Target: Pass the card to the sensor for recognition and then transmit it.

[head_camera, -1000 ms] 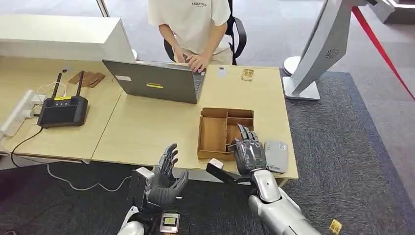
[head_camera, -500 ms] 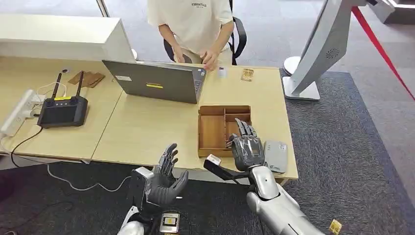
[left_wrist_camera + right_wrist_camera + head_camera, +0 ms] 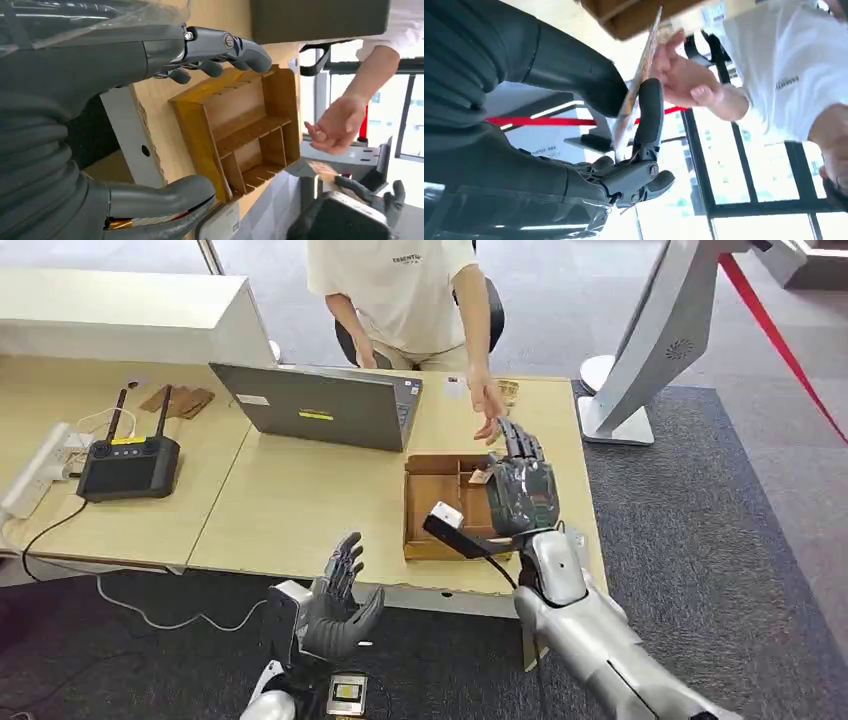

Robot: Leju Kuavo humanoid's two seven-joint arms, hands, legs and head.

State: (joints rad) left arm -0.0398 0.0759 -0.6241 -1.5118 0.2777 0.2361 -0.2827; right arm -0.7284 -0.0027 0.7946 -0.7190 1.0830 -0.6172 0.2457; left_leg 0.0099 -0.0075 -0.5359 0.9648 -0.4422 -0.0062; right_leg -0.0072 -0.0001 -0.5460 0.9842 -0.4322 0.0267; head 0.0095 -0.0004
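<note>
Thin, glossy card [image 3: 636, 95] is pinched in the right hand [image 3: 522, 485], raised above the brown wooden compartment tray [image 3: 437, 502]. Handover step: a person's hand [image 3: 489, 402] reaches in. Next, release on contact. Left hand [image 3: 338, 605] idles, unclenched.

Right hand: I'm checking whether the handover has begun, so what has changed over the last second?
The right hand, holding the card, lifted from the table's near edge, beside the grey sensor, forward over the wooden tray. The person's hand left the laptop and reached towards the card. The left hand stayed open and low; the tray shifted slightly, but the laptop and controller did not move.
</note>
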